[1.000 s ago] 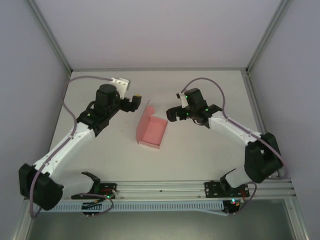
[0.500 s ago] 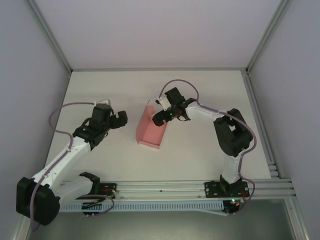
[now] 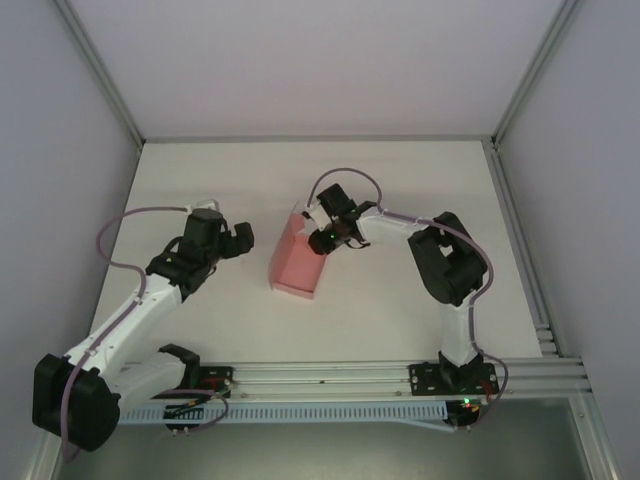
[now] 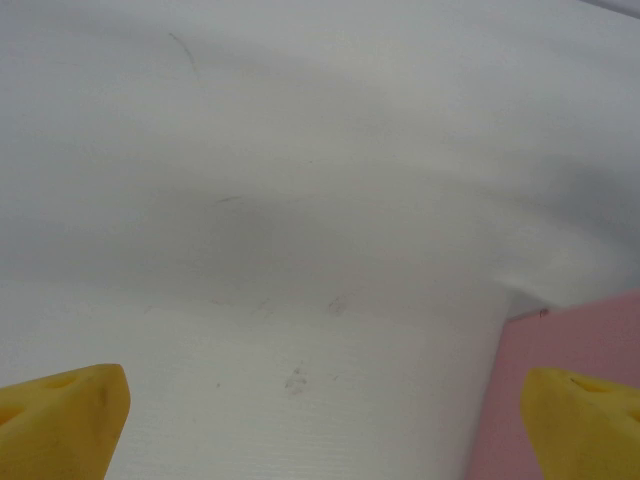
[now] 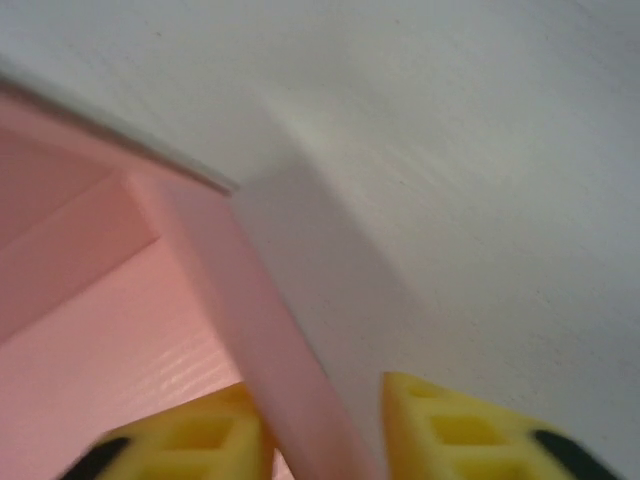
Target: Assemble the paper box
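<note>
The paper box [image 3: 294, 262] is a pink card tray in the middle of the table, with its lid flap standing up along its far left side. My right gripper [image 3: 318, 240] is at the box's far right corner. In the right wrist view its yellow fingers [image 5: 460, 430] straddle the box's upright side wall [image 5: 270, 330]. The left finger is inside against the wall and the right finger is outside with a thin gap, so the right gripper [image 5: 320, 435] is narrowly open. My left gripper [image 3: 243, 238] hovers open left of the box, holding nothing. A pink edge of the box [image 4: 575, 340] shows beside its right fingertip.
The white table [image 3: 400, 180] is bounded by pale side walls and metal corner posts. The rail [image 3: 330, 378] carrying both arm bases runs along the near edge. The right arm's elbow [image 3: 445, 255] is folded up just right of the box.
The right gripper has moved left from clear of the box onto its right wall, its arm folding in. The left arm drew back toward the near left, then stayed still. The box has shifted slightly left.
</note>
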Controlling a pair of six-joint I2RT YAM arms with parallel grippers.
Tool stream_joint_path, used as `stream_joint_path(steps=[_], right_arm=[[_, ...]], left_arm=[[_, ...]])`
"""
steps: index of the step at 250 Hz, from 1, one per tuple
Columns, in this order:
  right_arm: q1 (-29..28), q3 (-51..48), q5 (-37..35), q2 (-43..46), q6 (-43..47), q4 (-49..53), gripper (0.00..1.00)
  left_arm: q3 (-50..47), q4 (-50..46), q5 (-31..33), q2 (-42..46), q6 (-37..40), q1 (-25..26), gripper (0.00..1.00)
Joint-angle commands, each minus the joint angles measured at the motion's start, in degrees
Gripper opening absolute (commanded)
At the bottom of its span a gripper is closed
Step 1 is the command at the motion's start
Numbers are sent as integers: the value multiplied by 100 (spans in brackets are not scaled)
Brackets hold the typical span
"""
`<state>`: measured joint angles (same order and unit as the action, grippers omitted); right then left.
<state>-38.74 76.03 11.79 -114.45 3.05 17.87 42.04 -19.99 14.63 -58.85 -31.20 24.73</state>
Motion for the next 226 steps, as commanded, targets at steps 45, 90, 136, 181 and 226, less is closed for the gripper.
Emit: stream_joint_path(steps=[45,90,136,181,226], right_arm=[[-31,-62,-585,239,-481,-128,4],[-70,-356,-2292,730,-2093,74,0],[-196,-902,-3332,1153,-4054,243,0],[-360,-1059,-3168,1209,-4390,355,0],[-463,-1428,-2820,1262,-4588,10,0]], left_arm=[[-56,53,200,103,-131,-50,100],[-52,-22,359,119,-354,-56,99],[-49,15,400,106,-442,-67,100],[-56,55,369,33,-413,-65,100],[-125,169,302,23,-407,-65,100]])
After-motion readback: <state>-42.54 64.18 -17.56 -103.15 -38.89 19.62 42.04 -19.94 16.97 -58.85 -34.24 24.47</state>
